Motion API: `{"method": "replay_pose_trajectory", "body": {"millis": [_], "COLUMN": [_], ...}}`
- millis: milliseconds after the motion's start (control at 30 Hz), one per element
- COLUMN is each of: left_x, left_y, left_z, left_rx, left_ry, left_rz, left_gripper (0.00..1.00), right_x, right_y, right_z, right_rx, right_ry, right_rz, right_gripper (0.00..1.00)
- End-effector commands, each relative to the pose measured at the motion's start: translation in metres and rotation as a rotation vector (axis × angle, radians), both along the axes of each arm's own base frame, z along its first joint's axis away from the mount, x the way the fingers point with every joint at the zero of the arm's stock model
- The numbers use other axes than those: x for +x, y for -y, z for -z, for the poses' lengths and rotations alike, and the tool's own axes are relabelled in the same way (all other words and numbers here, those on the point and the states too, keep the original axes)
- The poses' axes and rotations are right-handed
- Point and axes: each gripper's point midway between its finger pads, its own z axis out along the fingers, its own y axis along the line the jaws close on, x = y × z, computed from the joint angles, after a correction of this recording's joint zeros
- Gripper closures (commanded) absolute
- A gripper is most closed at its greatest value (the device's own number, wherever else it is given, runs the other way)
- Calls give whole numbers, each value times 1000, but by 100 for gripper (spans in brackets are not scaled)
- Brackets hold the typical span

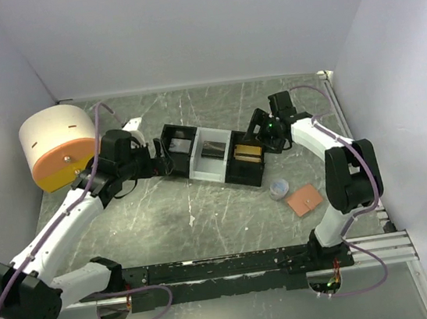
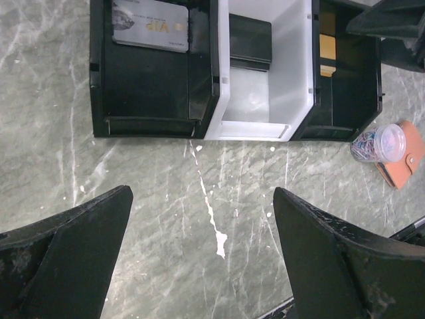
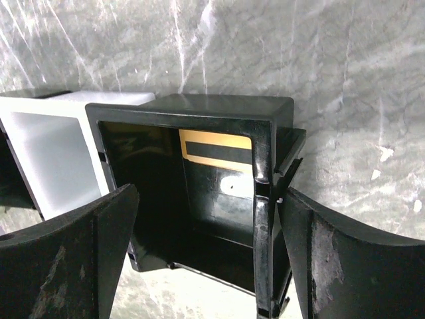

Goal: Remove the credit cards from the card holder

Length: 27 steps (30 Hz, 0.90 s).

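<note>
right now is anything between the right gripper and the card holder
Nothing directly. The open right gripper is at the tray's right black compartment; the closed card holder lies beyond its near wall, a small clear jar close beside it.

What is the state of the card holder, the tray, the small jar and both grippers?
card holder: closed, flat on the table.
tray: one card in each of three compartments.
small jar: holds coloured clips, beside the card holder.
left gripper: open, empty, above bare table.
right gripper: open, empty, at the tray's right compartment.
</note>
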Motion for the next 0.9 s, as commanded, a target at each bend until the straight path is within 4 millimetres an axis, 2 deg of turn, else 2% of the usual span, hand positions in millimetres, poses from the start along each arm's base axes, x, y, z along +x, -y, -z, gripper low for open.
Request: {"method": "replay_pose_trajectory", "body": {"millis": [0, 133, 400, 567, 867], "left_x": [12, 25, 42, 46, 49], "left_y": [29, 56, 91, 114, 130], "left_z": [3, 19, 60, 71, 76], "left_rx": [-75, -129, -132, -162, -195], "left_ry": [21, -6, -88, -106, -109], "left_rz": [96, 174, 236, 267, 280], "left_gripper": [0, 1, 1, 2, 3], "right_x": [20, 28, 37, 45, 60], "right_y": [-6, -7, -12, -16, -24], "right_z": [-5, -5, -3, -3, -3], "right_rx": [2, 1, -2, 5, 21], "right_ry": [30, 33, 37, 43, 51], "right_rz": [-20, -31, -70, -109, -150], "right_gripper": [14, 14, 14, 14, 14]}}
